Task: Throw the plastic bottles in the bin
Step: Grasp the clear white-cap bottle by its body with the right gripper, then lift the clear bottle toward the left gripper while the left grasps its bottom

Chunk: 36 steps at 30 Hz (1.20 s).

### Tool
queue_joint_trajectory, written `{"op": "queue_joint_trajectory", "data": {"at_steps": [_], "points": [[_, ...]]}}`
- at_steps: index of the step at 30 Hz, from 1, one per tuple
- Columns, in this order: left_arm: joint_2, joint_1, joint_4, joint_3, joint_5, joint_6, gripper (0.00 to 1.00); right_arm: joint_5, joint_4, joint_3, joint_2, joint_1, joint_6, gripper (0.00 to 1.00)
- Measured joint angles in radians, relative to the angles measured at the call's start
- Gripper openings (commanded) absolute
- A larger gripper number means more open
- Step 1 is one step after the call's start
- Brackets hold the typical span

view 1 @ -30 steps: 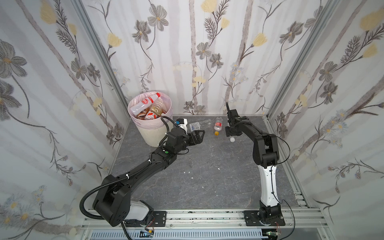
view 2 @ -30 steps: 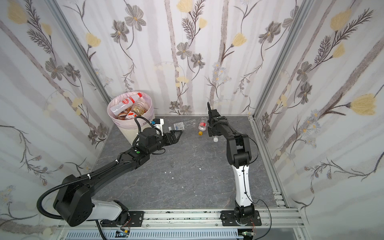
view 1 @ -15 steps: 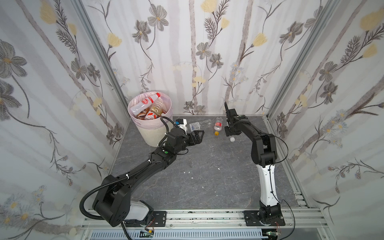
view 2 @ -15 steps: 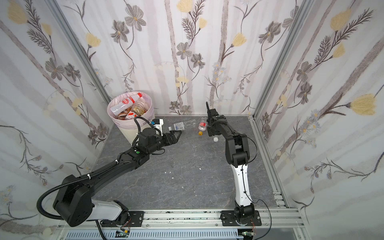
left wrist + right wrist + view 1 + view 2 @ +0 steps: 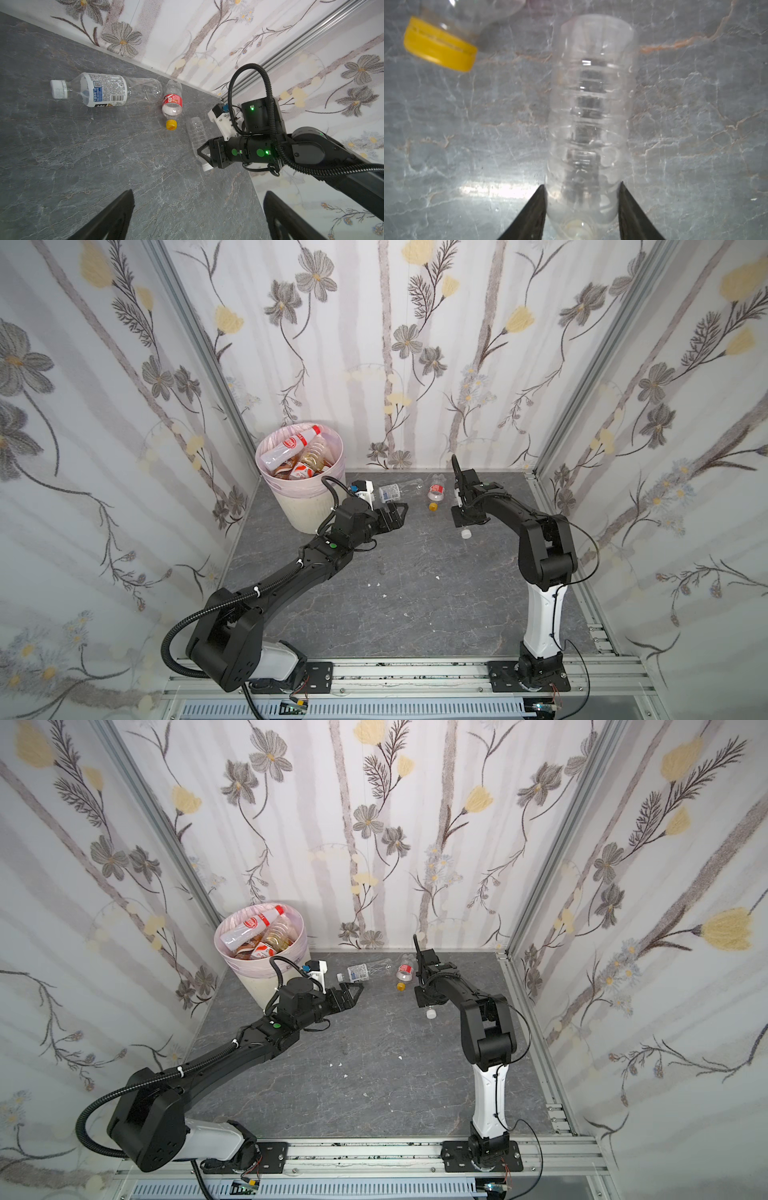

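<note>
The bin (image 5: 305, 506) stands at the back left, and several plastic bottles (image 5: 293, 445) fill it to the rim. Three more lie on the floor. One is clear with a blue-white label (image 5: 104, 92). One is red-labelled with a yellow cap (image 5: 172, 101). The third is a bare ribbed clear bottle (image 5: 591, 99). My right gripper (image 5: 582, 187) is shut on the ribbed bottle just above its neck, both fingers against its sides, low over the floor (image 5: 462, 519). Its white cap (image 5: 466, 534) pokes out below. My left gripper (image 5: 395, 512) hovers open and empty beside the bin.
The grey marbled floor (image 5: 415, 593) is walled on three sides by flowered panels. The two loose bottles lie close to the back wall between the grippers. Small white crumbs (image 5: 376, 584) dot the middle of the floor.
The right gripper's jaws have narrowed a little onto the ribbed clear bottle and the arm has shifted slightly. The left arm has stayed put.
</note>
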Motion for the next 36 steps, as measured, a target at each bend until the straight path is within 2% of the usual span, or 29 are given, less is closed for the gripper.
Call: {"op": "queue_joint_trajectory", "data": {"at_steps": [9,19,27,36], "points": [[0.048,0.000,-0.001,0.014,0.038,-0.105,1.00,-0.086,0.114,-0.227,-0.223,0.078,0.045,0.52],[0.197,0.051,0.031,0.150,0.172,-0.293,1.00,-0.164,0.250,-0.382,-0.459,0.184,0.078,0.52],[0.309,0.057,0.085,0.283,0.288,-0.391,1.00,-0.233,0.377,-0.457,-0.601,0.255,0.077,0.52],[0.335,0.042,0.090,0.299,0.345,-0.402,0.98,-0.286,0.442,-0.472,-0.658,0.292,0.054,0.53]]}}
